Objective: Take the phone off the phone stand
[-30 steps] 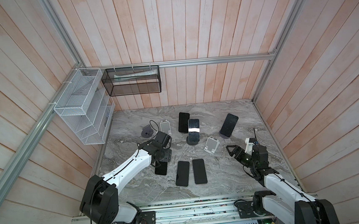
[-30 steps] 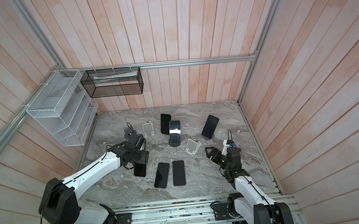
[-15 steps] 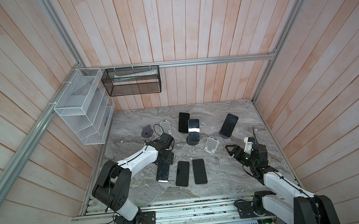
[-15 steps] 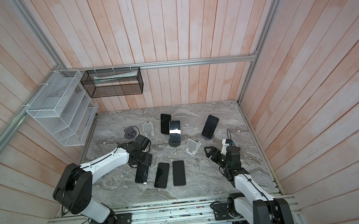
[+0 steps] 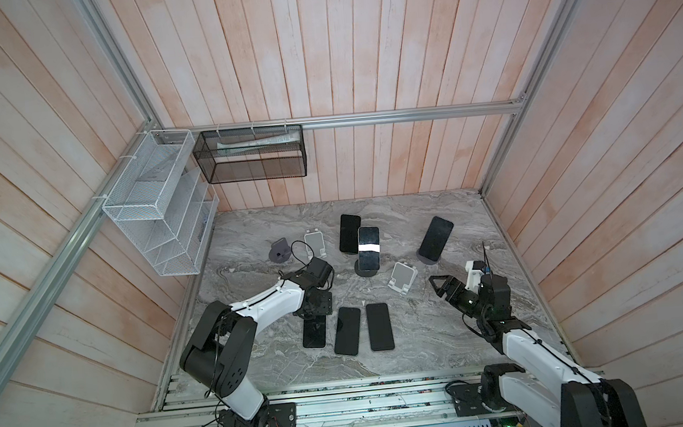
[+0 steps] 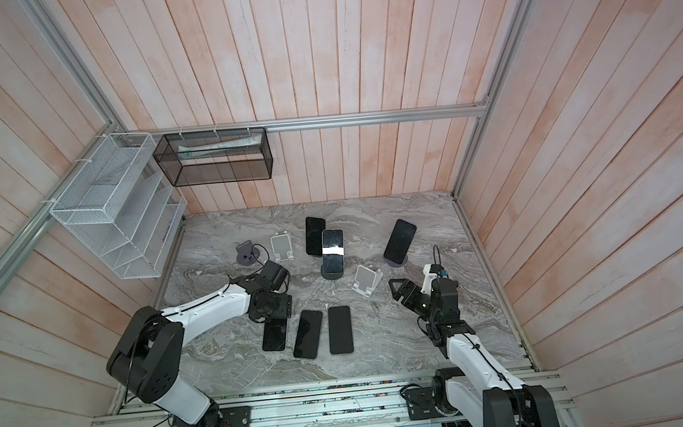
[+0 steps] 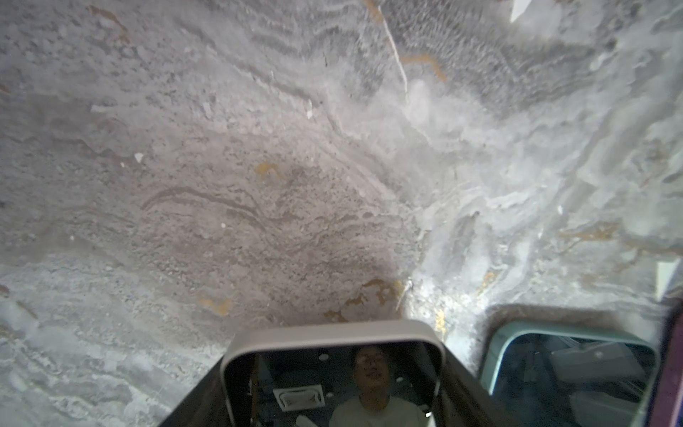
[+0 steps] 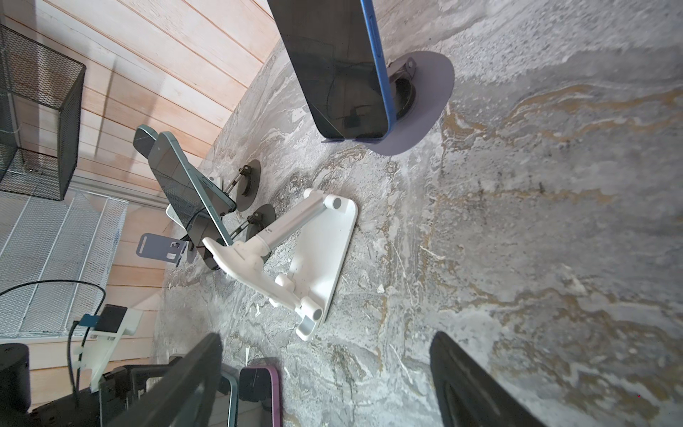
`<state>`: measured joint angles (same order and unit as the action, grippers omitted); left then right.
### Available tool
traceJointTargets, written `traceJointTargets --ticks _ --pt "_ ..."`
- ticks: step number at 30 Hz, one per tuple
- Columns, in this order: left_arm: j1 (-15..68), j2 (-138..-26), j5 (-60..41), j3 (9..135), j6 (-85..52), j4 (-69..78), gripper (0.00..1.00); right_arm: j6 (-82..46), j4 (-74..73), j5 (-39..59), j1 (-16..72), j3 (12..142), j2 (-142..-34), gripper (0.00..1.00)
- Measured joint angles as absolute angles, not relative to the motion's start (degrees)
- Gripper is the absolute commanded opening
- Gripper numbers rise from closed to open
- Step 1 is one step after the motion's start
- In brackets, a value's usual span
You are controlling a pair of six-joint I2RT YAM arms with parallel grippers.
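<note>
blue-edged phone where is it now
In both top views the blue-edged phone leans on a round stand at right rear, beyond the empty white stand.

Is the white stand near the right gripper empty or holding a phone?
Empty: the white stand shows a bare plate, no phone.

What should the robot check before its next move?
1. Phone down on table: ok.
2. Left gripper let go: not ok, jaws closed on phone.
3. Right gripper open, empty: ok.
4. Stands all emptied: not ok; blue phone, lit phone, back phone sit on stands.
5. Right gripper's way to blue phone free: looks ok.
</note>
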<state>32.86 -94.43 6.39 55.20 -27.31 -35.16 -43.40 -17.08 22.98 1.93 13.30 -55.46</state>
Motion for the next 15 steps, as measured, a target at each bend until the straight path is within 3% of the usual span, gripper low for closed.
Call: traceJointTargets --ticks 15 --pt "33.7 -95.4 7.7 53.3 -29.7 -33.0 0.62 -43.4 -16.1 22.0 1.9 13.1 -52.6 0.89"
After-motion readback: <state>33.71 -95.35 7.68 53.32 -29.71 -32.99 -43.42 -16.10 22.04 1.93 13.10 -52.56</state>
